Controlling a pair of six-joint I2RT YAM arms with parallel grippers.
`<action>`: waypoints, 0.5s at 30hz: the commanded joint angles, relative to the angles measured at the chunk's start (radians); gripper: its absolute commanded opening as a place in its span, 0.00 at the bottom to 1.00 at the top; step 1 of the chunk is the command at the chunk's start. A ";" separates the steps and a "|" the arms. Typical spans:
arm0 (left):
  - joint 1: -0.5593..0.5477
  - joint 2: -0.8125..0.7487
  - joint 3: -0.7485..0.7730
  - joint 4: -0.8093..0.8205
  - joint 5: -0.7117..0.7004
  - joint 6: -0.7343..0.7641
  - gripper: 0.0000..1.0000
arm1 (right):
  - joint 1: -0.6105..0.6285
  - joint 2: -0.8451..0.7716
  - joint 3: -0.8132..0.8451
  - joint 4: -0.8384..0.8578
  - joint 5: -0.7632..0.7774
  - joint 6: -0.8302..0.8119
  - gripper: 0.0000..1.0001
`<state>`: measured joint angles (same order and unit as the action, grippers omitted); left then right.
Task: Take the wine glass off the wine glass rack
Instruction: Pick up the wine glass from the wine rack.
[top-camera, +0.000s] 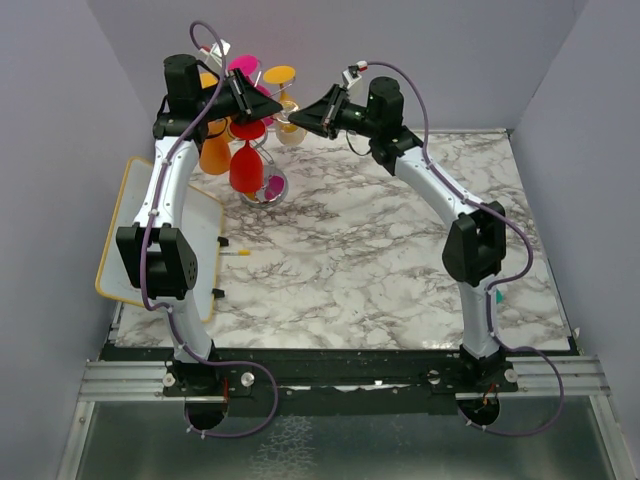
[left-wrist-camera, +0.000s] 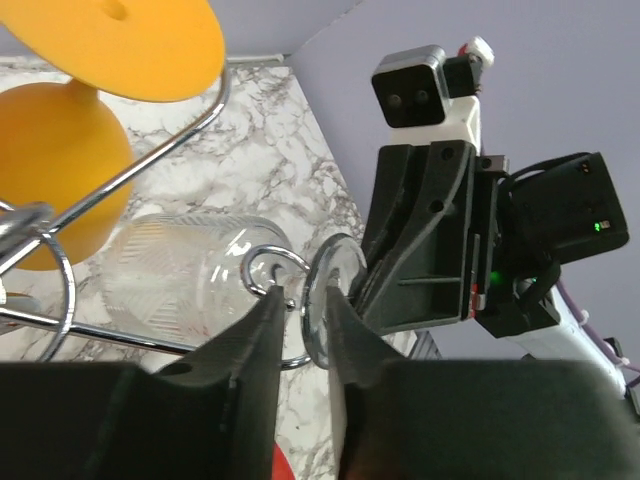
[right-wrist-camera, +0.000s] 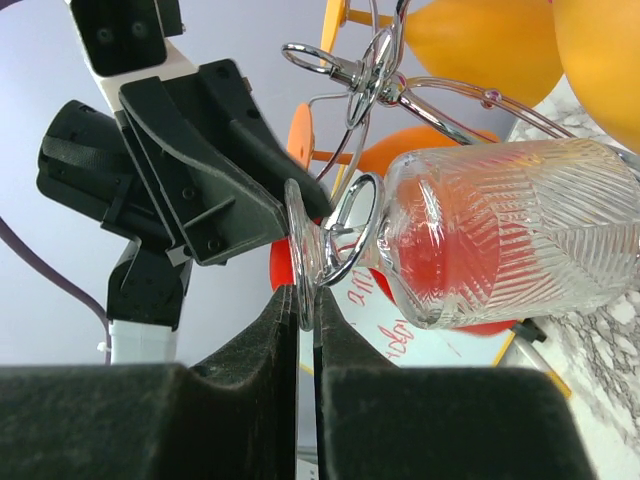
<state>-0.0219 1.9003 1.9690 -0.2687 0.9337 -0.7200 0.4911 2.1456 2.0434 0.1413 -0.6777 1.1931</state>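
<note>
- The right gripper has its fingers nearly together on the thin rim of the clear wine glass's foot. An edge grip on smooth glass like this could slip or chip it under pull.
- The left gripper stands opposite, fingers a little apart with the same foot between the tips. I cannot tell whether it presses. If both arms pull at different angles, the stem could twist or snap.
- The wine glass hangs at the back of the desk, a little left of the middle, its stem threaded through a curled wire arm. Lifting instead of sliding it out along the slot would jam the foot against the wire.
- The wine glass rack is a slim pole on a small base, so a snagged pull could tip it.
- The orange glass and the red glass hang just beside. A swinging bowl or an elbow could knock them loose.
</note>
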 joint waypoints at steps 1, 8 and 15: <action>0.013 -0.012 0.015 -0.018 -0.024 0.053 0.30 | 0.001 -0.068 -0.019 0.053 0.008 0.034 0.00; 0.013 -0.019 0.048 -0.018 -0.021 0.077 0.50 | -0.019 -0.072 -0.047 0.138 0.028 0.155 0.00; 0.013 -0.041 0.042 -0.017 -0.017 0.113 0.56 | -0.021 -0.056 -0.019 0.194 0.039 0.253 0.01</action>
<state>-0.0143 1.8999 1.9915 -0.2779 0.9241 -0.6479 0.4778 2.1304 1.9938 0.2256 -0.6613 1.3689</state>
